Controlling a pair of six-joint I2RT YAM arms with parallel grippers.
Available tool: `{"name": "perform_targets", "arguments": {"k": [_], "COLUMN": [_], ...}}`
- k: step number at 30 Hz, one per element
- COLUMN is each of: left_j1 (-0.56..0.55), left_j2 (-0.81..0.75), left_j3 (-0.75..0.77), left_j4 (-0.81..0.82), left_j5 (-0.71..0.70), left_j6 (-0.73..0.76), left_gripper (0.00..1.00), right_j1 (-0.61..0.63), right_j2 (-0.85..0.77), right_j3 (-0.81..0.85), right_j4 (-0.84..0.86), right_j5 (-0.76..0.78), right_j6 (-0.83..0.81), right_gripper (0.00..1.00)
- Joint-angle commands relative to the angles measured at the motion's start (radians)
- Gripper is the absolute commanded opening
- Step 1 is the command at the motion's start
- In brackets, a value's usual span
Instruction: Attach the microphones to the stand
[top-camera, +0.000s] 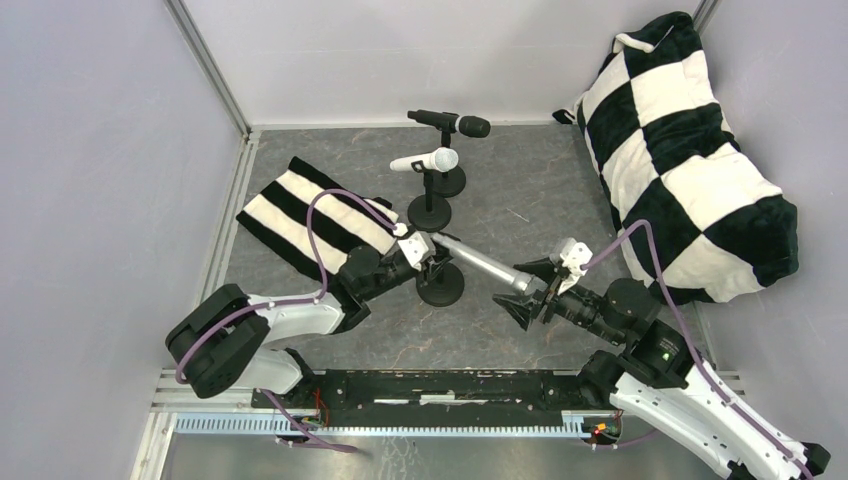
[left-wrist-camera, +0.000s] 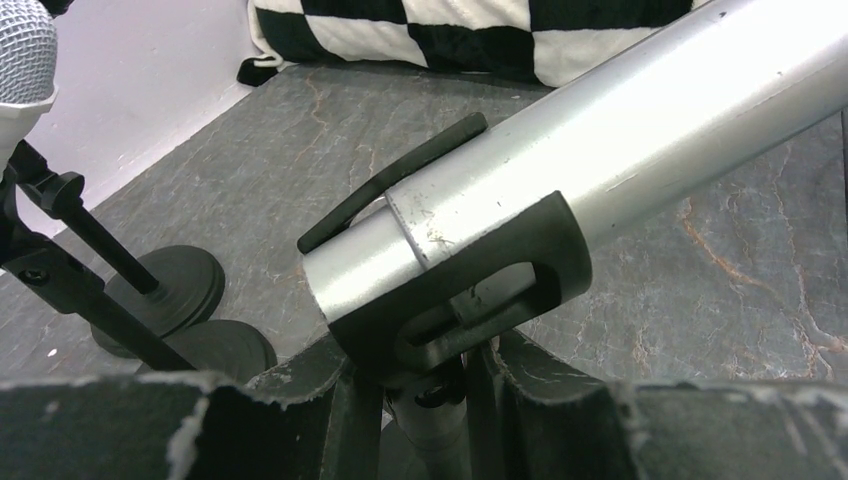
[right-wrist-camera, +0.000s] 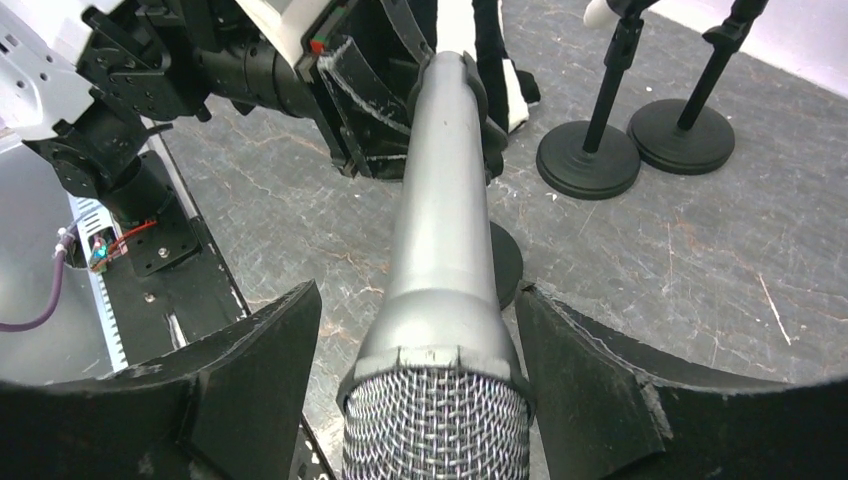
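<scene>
Silver-grey microphone (top-camera: 480, 261) lies near-level, head toward right gripper (top-camera: 527, 290).

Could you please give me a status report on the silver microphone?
Left gripper shut on near stand. Right gripper open around silver microphone head. It sits in the clip. Nothing blocking.

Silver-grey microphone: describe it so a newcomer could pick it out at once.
On the dark marbled table, three black round-based stands sit centrally. The silver-grey microphone lies slanted in the clip of the nearest stand. Unlike the black microphone and white microphone behind it, its body is metallic silver.
</scene>
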Motion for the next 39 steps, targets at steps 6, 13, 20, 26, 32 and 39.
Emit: {"name": "perform_targets", "arguments": {"k": [6, 13, 20, 26, 32, 39], "left_j1": [0.042, 0.053, 0.062, 0.064, 0.051, 0.023], "left_j2": [0.033, 0.061, 0.078, 0.107, 0.186, 0.264], "left_j3": [-0.007, 0.027, 0.036, -0.015, -0.091, -0.068], "left_j4": [0.067, 0.046, 0.042, 0.179, 0.461, 0.562], "left_j5": [0.119, 0.169, 0.164, 0.11, -0.001, -0.125], "left_j6": [-0.041, -0.04, -0.053, -0.164, -0.273, -0.255], "left_gripper": [0.19, 0.19, 0.36, 0.77, 0.84, 0.77], "right_j1": [0.004, 0.002, 0.002, 0.002, 0.002, 0.001], "right_j2": [0.028, 0.091, 0.093, 0.064, 0.107, 0.162], "right_j3": [-0.031, 0.003, 0.009, 0.017, 0.072, 0.146], "right_j4": [0.147, 0.154, 0.094, 0.089, 0.046, -0.035], "right_j5": [-0.086, -0.125, -0.004, 0.087, 0.119, 0.178], "right_j6": [0.005, -0.024, -0.029, -0.004, 0.055, 0.139], "right_gripper": [0.69, 0.62, 0.24, 0.01, 0.0, 0.0]}}
